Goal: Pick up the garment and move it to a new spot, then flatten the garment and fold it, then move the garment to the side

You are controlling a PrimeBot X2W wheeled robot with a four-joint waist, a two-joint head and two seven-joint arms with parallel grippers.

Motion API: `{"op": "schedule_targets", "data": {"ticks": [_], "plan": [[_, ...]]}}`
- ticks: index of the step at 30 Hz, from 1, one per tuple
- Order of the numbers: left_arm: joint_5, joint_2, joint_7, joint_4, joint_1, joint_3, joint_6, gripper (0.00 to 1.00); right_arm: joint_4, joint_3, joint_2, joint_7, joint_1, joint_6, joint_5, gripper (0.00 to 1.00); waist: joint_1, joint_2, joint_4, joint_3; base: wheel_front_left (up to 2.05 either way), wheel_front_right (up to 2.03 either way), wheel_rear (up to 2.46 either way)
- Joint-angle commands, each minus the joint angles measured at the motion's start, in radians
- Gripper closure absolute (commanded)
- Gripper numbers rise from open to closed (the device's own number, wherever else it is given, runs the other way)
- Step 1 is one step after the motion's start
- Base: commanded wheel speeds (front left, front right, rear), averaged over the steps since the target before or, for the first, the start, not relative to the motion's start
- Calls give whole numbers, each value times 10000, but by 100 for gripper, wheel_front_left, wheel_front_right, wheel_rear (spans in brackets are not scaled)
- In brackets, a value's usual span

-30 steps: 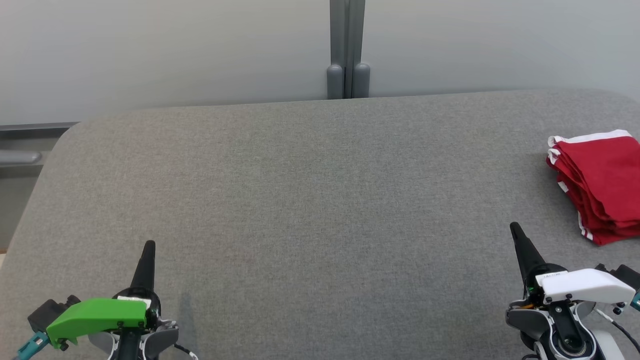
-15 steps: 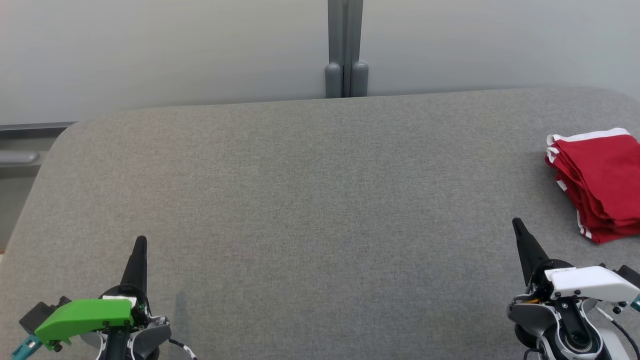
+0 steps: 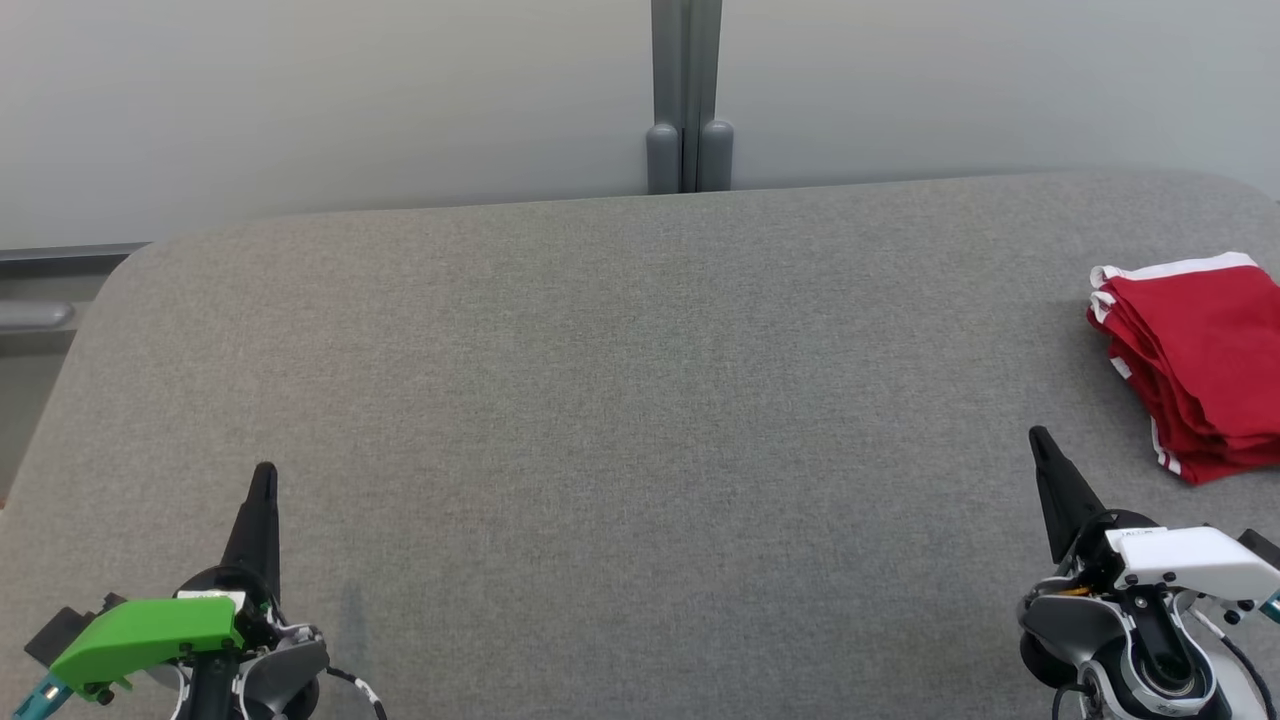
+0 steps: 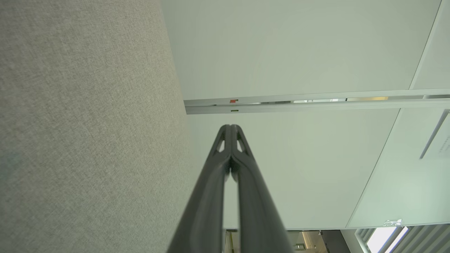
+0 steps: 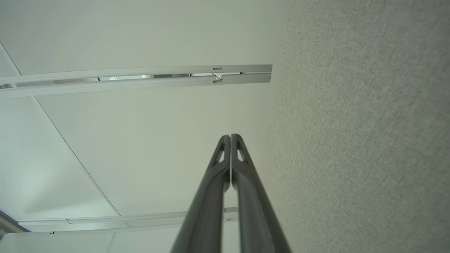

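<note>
A red garment (image 3: 1205,365) with white trim lies folded in layers at the right edge of the grey fabric table (image 3: 640,400). My right gripper (image 3: 1038,438) is shut and empty near the front right, a short way in front and to the left of the garment, apart from it. At the front left my left gripper (image 3: 264,472) is also shut and holds nothing. In each wrist view the two dark fingers meet at their tips: left gripper (image 4: 230,127), right gripper (image 5: 230,136).
A pale wall panel with a grey vertical post (image 3: 688,110) stands behind the table's far edge. The table's rounded left corner (image 3: 130,270) drops off to a grey rail (image 3: 40,315). The grey table surface (image 4: 84,123) fills the left of the left wrist view.
Both grippers have stayed nearly in place, rising only slightly. The garment lies as before; its small shift matches a slight camera move.
</note>
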Motion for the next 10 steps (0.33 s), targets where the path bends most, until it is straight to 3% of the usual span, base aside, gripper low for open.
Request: {"op": "schedule_targets", "data": {"ticks": [1, 10], "plan": [[-141, -3, 58, -38, -172, 77, -80, 100, 21, -44, -12, 77, -117, 0, 182, 100, 0, -1, -3, 3, 0, 0, 0], [-120, -2, 53, -31, -147, 62, -66, 100, 23, -60, 6, 83, -99, 0, 107, 100, 0, -1, -3, 3, 0, 0, 0]]}}
